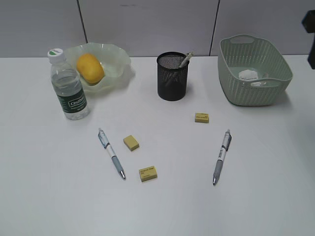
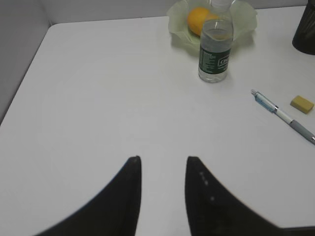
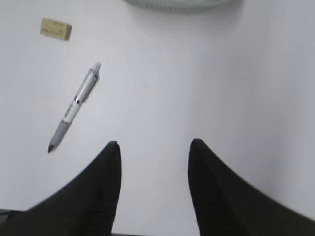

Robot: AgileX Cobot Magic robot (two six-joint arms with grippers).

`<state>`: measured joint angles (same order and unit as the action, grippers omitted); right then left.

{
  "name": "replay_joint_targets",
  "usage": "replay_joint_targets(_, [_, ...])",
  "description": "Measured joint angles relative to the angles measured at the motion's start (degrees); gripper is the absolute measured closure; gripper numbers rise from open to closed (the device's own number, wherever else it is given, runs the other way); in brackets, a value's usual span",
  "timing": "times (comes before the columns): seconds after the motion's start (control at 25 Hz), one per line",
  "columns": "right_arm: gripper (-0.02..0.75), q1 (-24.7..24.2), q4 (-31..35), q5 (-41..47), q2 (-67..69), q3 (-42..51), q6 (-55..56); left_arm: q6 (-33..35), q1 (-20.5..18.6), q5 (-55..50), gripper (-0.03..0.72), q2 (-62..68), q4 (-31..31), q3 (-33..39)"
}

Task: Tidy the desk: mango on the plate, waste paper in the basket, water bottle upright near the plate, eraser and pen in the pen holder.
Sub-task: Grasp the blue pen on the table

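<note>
One pen (image 3: 75,106) lies left of right gripper (image 3: 153,146).

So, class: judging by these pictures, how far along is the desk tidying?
Done: mango on the plate, water bottle upright beside it, waste paper in the basket, one pen in the pen holder. In hand: nothing; both pincers are open. Left: three erasers and two pens on the desk.
</note>
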<state>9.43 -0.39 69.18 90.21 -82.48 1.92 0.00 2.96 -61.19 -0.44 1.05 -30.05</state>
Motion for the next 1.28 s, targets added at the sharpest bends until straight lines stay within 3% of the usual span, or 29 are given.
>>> replay_joint_targets(0.36, [0.373, 0.0, 0.87, 0.24, -28.69, 20.37, 0.0, 0.0, 0.0, 0.0, 0.449, 0.0, 0.08, 0.0])
replay_joint_targets(1.04, [0.374, 0.0, 0.86, -4.39, -72.12, 46.41, -0.07, 0.0, 0.0, 0.0, 0.449, 0.0, -0.49, 0.0])
replay_joint_targets(1.28, [0.374, 0.0, 1.09, -5.73, -84.7, 51.41, -1.12, 0.0, 0.0, 0.0, 0.449, 0.0, -0.54, 0.0])
